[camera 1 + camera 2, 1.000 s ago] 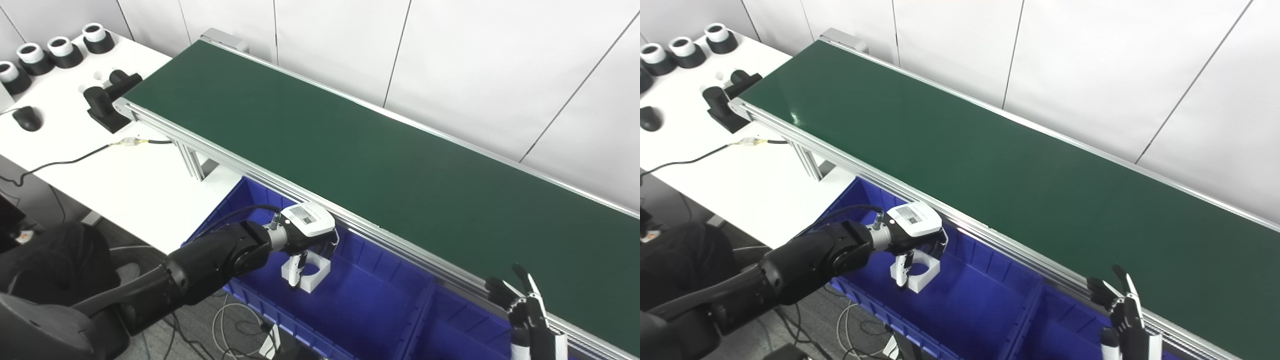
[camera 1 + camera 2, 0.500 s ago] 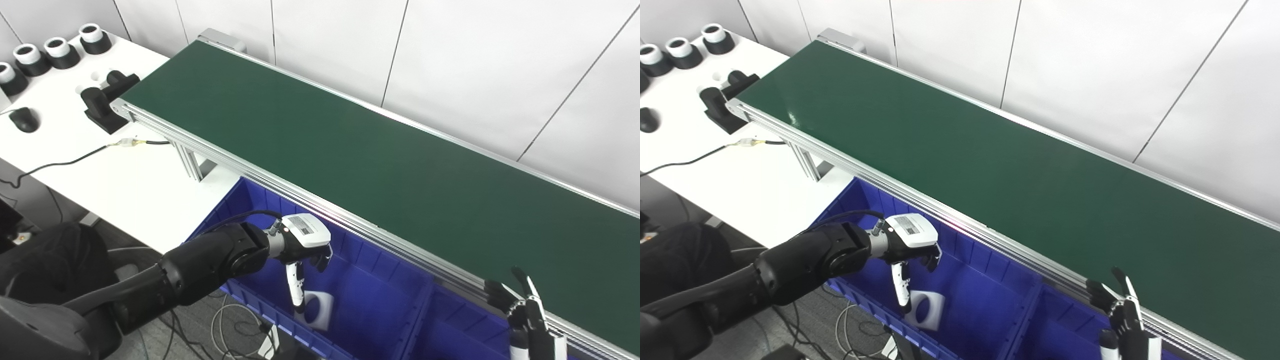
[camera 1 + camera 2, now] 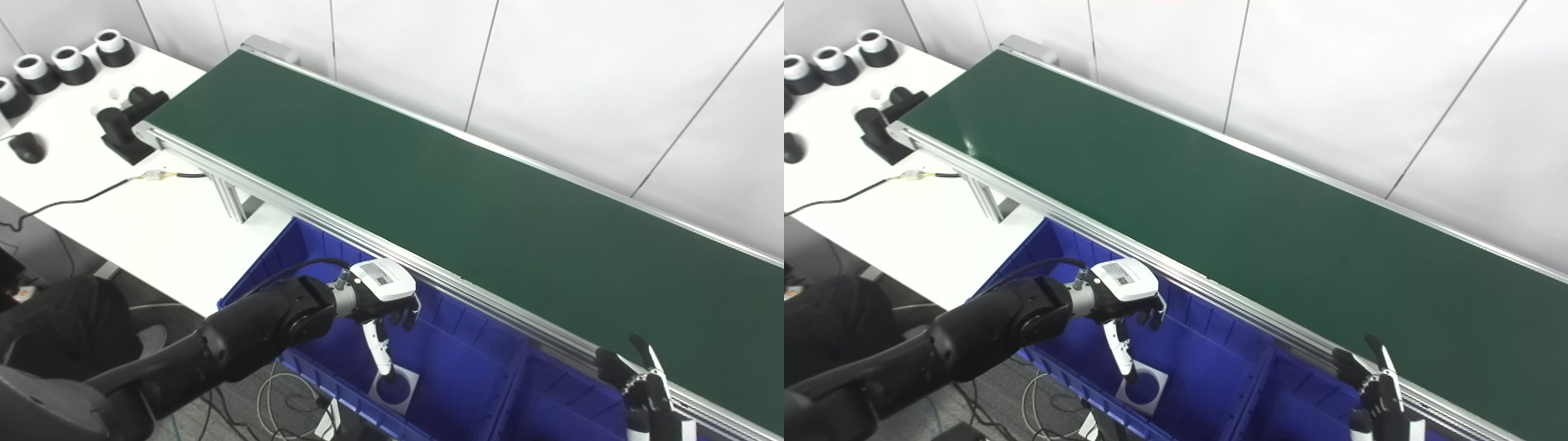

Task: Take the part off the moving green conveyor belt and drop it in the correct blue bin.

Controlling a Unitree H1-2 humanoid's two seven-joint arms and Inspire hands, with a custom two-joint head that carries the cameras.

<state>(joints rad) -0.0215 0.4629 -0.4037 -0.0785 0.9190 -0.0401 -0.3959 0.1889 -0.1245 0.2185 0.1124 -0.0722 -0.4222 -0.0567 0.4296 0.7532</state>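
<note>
A: Item: white part (image 3: 394, 388)?
B: Flat on blue bin (image 3: 465, 361) floor, beneath left hand (image 3: 383, 300), fingers loosely spread, empty.
A: Right hand (image 3: 1375, 386)?
B: Bin's right end; fingers seemingly apart.

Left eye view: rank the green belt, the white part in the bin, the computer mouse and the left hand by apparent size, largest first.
1. green belt
2. left hand
3. white part
4. computer mouse, though it lies much farther from the camera, so its last place is unsure.

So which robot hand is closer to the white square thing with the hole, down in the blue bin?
The left hand. It hangs open right above the white part lying on the blue bin's floor. The right hand is far off by the conveyor belt's near rail.
</note>
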